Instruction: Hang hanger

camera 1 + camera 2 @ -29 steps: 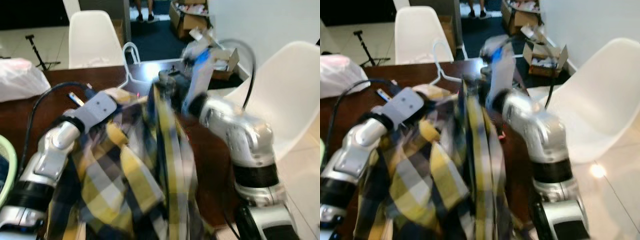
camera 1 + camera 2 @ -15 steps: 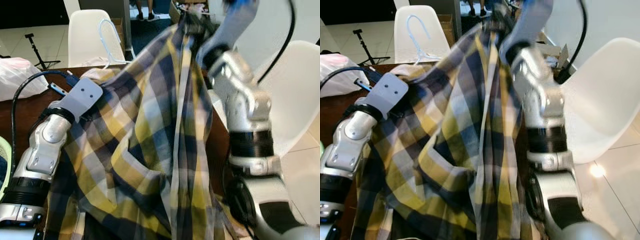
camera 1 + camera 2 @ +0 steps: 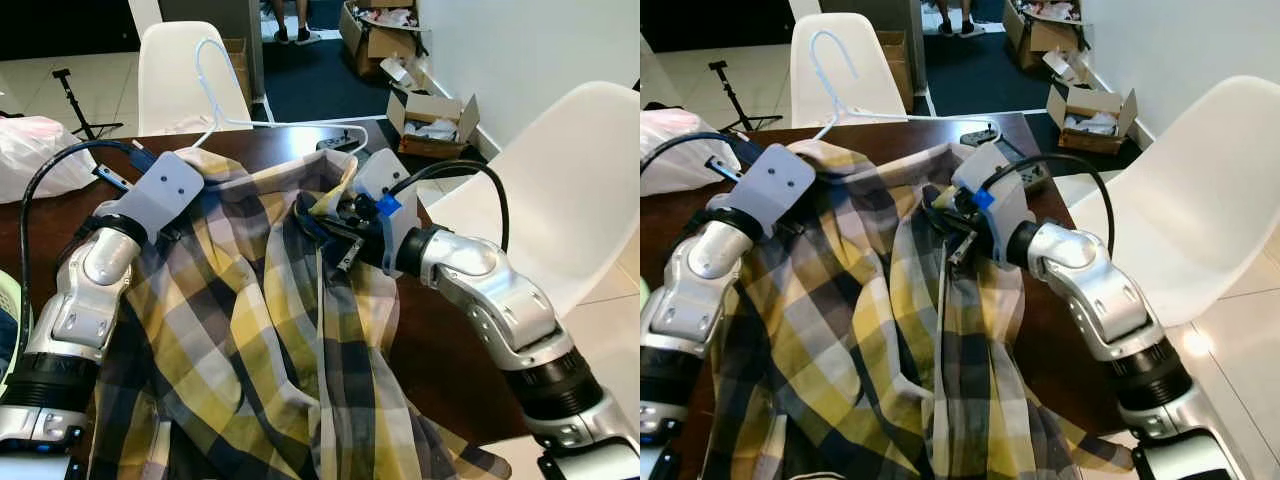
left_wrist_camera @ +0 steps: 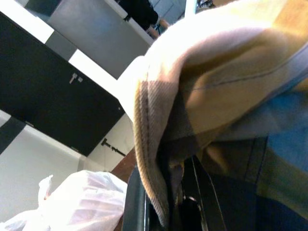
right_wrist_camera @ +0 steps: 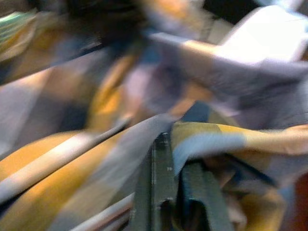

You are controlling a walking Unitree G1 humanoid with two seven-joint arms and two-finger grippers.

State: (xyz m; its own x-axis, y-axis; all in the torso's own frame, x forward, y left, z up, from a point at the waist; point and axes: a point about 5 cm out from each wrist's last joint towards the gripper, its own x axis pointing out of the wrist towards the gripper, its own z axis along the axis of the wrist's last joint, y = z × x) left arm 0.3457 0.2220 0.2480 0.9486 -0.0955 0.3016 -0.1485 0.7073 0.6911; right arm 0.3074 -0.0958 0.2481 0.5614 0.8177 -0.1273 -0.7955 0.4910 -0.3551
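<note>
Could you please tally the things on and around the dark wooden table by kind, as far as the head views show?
White chairs: 2
White wire hanger: 1
Yellow-and-navy plaid shirt: 1
White plastic bag: 1
Open cardboard boxes on the floor: 2
Total: 7

A plaid shirt (image 3: 870,330) lies spread over the brown table (image 3: 1040,330), spilling off its near edge. The left arm (image 3: 710,260) is holding the cloth at the shoulder. The right gripper (image 3: 945,222) is clamped on a fold near the collar. A white hanger (image 3: 840,85) pokes out toward the far edge, its hook raised before a white chair (image 3: 845,65). A plastic bag (image 3: 670,140) sits at the far left corner.
</note>
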